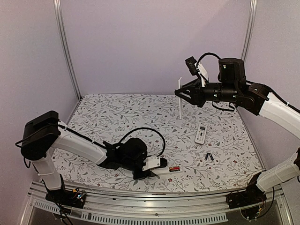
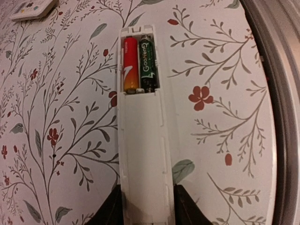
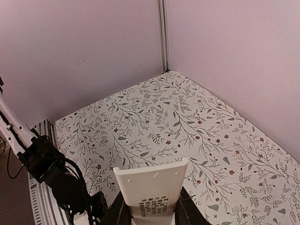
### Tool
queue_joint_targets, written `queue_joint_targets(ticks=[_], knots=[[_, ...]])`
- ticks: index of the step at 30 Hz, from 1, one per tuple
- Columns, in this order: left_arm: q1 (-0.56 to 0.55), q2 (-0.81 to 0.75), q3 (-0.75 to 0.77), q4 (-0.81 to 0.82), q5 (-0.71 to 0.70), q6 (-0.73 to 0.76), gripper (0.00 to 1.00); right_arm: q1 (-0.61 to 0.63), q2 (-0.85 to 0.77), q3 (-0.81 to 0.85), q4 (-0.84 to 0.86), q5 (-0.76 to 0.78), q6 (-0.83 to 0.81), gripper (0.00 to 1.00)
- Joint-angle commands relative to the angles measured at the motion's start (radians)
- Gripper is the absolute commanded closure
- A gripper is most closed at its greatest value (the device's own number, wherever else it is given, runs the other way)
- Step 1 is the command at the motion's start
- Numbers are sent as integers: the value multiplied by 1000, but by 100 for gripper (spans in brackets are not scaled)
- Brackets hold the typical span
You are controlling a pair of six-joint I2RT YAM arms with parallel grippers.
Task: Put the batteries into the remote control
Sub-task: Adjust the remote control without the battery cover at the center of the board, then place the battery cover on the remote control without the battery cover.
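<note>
A white remote control (image 2: pixel 143 140) lies back up near the table's front edge, its compartment uncovered. Inside sit two batteries side by side, a red one (image 2: pixel 130 63) and a black-green one (image 2: pixel 148 63). My left gripper (image 2: pixel 146 199) is part open around the remote's near end, a finger at each long side. In the top view this remote (image 1: pixel 174 169) pokes out of the left gripper (image 1: pixel 161 165). My right gripper (image 3: pixel 149 208) hangs high over the table, shut on the white battery cover (image 3: pixel 150 183), which shows as a thin upright strip (image 1: pixel 179 105) below the right gripper (image 1: pixel 182 92).
A second white remote (image 1: pixel 201 134) lies face up right of centre, also seen as a corner (image 2: pixel 33 8). Two loose black batteries (image 1: pixel 208 156) lie near it towards the front. The metal front rail (image 2: pixel 281 93) runs close beside the uncovered remote.
</note>
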Motion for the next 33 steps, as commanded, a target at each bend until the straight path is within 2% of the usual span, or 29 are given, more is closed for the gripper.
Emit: queue_joint_targets(ticks=[1, 5, 7, 12, 15, 18, 21, 24, 26, 29, 33], knots=[[-10, 10, 3, 35, 69, 135, 65, -4, -22, 25, -26, 30, -6, 86], [-5, 59, 71, -9, 66, 161, 65, -4, -23, 29, -37, 35, -6, 86], [-3, 69, 87, -20, 67, 166, 61, -4, -23, 31, -49, 40, -6, 86], [-1, 24, 78, -38, 49, 136, 27, -4, -20, 32, -102, 63, -6, 87], [3, -43, 58, -56, 45, 94, 18, -4, -5, 32, -163, 69, -8, 89], [4, -141, 22, -65, 71, 17, 16, 3, 28, 31, -253, 95, -8, 92], [5, -275, -58, -1, 91, -108, 16, 50, 82, 23, -342, 118, -5, 93], [19, -400, -159, 102, 69, -284, 15, 122, 141, 3, -398, 154, -34, 93], [29, -467, -218, 166, 26, -455, 16, 166, 188, 7, -445, 176, -50, 94], [32, -527, -266, 215, -63, -662, 23, 219, 271, 34, -502, 191, -58, 94], [31, -570, -308, 229, -149, -852, 30, 292, 366, 66, -563, 206, -77, 94]])
